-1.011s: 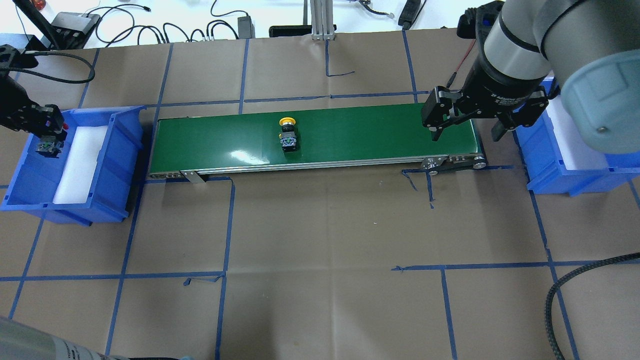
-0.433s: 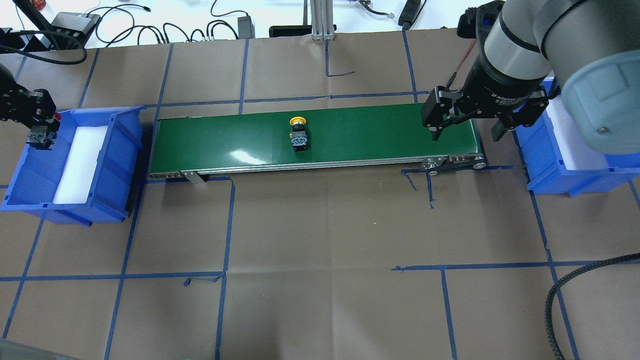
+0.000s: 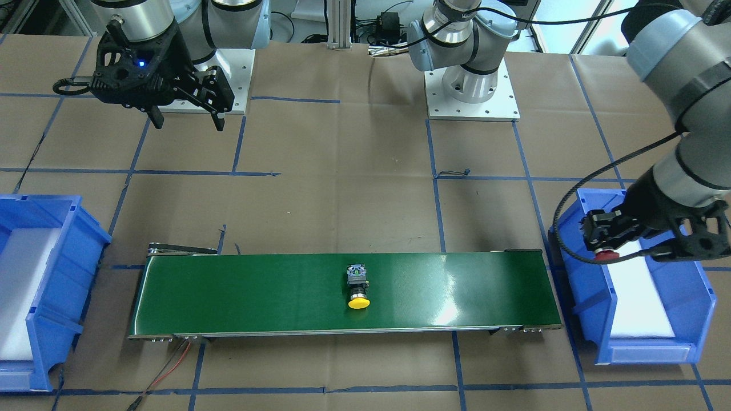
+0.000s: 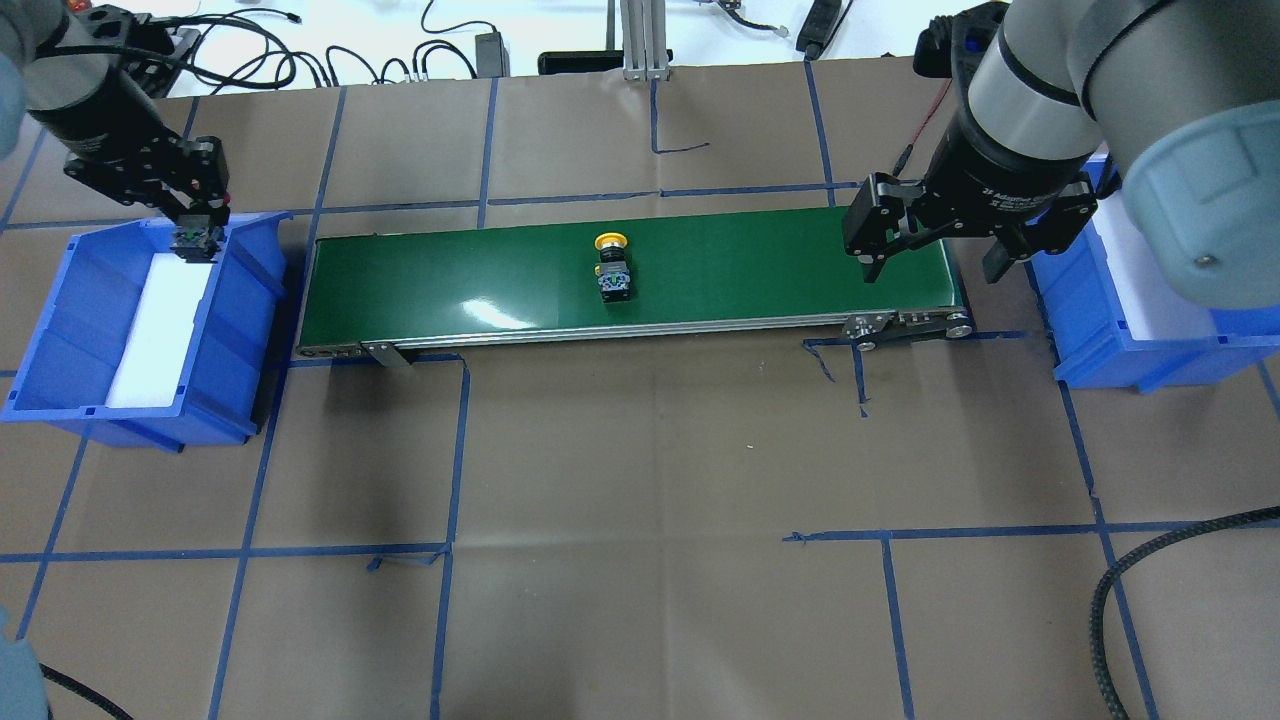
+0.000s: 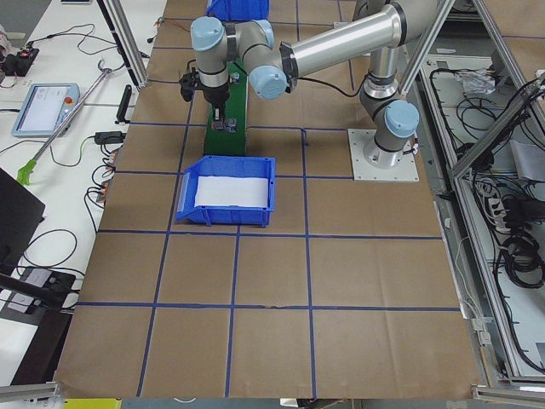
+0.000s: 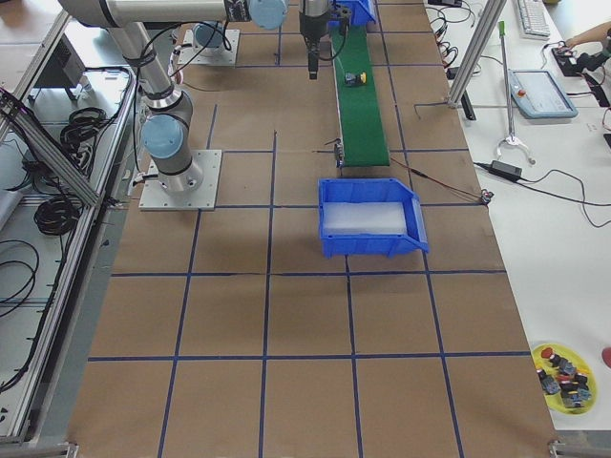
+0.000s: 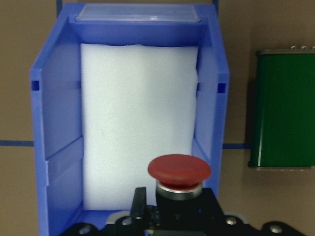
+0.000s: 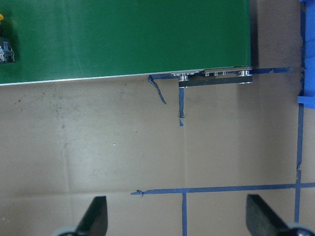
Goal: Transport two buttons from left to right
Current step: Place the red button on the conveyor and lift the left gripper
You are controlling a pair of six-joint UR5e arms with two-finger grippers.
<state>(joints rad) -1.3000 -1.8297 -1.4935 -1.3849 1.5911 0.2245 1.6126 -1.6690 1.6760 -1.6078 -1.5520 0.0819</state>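
The yellow button [image 4: 612,270] [image 3: 358,288] lies on its side near the middle of the green conveyor belt [image 4: 750,265] [image 3: 240,291]. The red button [image 7: 179,170] [image 3: 605,254] hangs in my left gripper [image 4: 195,230] [image 3: 599,242], which is shut on its black body, above the belt-side half of the left blue bin [image 4: 60,330] [image 7: 51,103]. My right gripper [image 4: 932,268] [image 3: 187,121] [image 8: 177,221] hovers open and empty on the near side of the belt's right end. Its fingers [image 8: 93,219] frame bare paper beside the belt.
The right blue bin [image 4: 1090,330] [image 3: 80,251] with a white foam liner stands just past the belt's right end. Blue tape lines cross the brown paper. Cables lie along the far edge [image 4: 300,60], and a black hose [image 4: 1130,580] curls at the near right.
My left gripper has carried the red button up and across the left bin toward the belt. The yellow button has ridden rightward along the belt. The right arm has stayed put.
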